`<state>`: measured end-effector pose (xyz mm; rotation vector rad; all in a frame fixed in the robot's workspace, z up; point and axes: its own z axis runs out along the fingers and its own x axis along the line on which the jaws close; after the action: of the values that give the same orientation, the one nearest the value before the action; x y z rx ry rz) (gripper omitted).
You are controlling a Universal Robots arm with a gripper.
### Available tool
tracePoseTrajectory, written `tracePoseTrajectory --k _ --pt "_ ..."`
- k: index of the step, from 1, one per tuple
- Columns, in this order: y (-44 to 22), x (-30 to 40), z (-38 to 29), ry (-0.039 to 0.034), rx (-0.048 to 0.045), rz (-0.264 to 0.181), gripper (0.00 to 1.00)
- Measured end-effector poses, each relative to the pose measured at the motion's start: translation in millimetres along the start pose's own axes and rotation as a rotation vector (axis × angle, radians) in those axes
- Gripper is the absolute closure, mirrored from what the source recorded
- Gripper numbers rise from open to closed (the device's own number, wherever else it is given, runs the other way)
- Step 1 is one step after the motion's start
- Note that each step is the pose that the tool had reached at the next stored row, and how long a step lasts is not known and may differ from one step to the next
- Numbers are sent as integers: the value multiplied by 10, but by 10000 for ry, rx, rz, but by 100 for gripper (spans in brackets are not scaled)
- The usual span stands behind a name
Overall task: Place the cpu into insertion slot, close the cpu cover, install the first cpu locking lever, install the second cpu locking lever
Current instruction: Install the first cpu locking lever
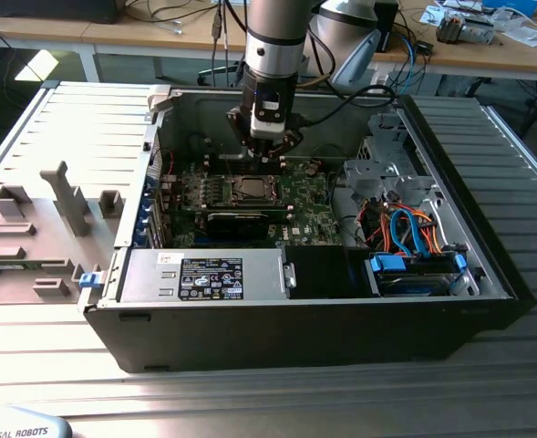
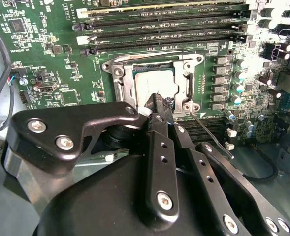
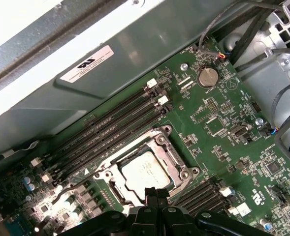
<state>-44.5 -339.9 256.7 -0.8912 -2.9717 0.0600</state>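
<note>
Exterior view: my end effector [image 1: 268, 153] hangs just over the insertion slot [image 1: 250, 189]. Second wrist view: its tips are pinched shut on nothing, beside the cpu [image 2: 152, 81] in that slot. First wrist view: the cpu cover [image 3: 172, 155] lies down; a slip could bend it

**Silver on green beneath a black tool**

The gripper [image 2: 157, 101] is matte black, dotted with bright silver screw heads. Just under its tip the cpu [image 3: 145, 172] shows a pale silvery-grey top, framed by the shinier silver cpu cover [image 3: 176, 156]. Around them the motherboard [image 3: 218, 123] is deep green, speckled grey and black. Beyond the tip run long black memory slots [image 3: 105, 130] with white end clips.
</note>
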Motion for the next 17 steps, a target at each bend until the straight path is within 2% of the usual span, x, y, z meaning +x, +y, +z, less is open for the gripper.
tracePoseTrajectory --k 17 --pt "-1 -1 0 -5 3 -118 89"
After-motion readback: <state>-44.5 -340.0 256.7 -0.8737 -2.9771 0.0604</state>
